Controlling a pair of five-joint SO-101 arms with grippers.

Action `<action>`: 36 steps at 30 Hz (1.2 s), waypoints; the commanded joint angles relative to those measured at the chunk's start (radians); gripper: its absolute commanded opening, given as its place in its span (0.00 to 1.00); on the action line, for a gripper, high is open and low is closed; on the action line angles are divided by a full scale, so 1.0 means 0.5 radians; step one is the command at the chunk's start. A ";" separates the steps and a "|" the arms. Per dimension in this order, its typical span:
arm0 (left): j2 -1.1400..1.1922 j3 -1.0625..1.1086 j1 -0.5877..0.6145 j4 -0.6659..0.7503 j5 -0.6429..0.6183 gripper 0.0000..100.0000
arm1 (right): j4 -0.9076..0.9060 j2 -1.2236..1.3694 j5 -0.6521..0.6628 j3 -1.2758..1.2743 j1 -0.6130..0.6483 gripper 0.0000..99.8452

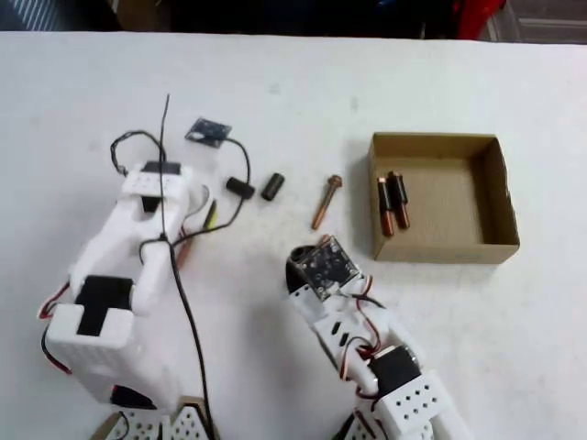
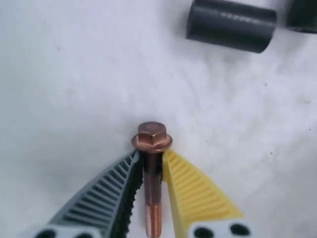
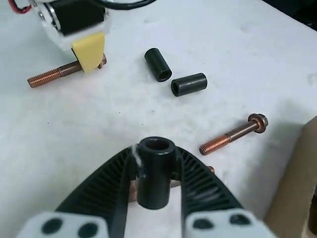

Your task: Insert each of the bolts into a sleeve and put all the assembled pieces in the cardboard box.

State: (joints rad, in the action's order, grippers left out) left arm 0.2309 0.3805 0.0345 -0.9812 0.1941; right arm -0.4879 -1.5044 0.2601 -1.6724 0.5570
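Pinching a bolt (image 2: 152,144), the left fingers (image 2: 195,191) hang over the desk (image 2: 59,74); the right fingers (image 3: 106,186) pinch a sleeve (image 3: 155,173).

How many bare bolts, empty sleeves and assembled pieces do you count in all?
Bare bolts: 3 – held bolt in left gripper, table bolt, likely a half-hidden bolt beneath right gripper.
Empty sleeves: 3 – held sleeve, two table sleeves.
Assembled pieces: 2, in cardboard box.
Total: 8.
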 commanded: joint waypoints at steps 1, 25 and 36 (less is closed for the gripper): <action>-0.014 -0.098 0.014 0.068 0.000 0.10 | -0.005 -0.023 -0.003 -0.012 -0.026 0.02; -0.008 0.086 -0.084 0.249 0.000 0.10 | -0.005 -0.023 -0.012 -0.015 -0.124 0.02; 0.041 0.104 -0.081 0.249 -0.003 0.10 | -0.005 -0.023 -0.012 -0.015 -0.124 0.02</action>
State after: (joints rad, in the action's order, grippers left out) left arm 0.2401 0.4312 0.0130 -0.8861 0.1941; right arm -0.4879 -1.5044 0.2616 -1.6740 0.5048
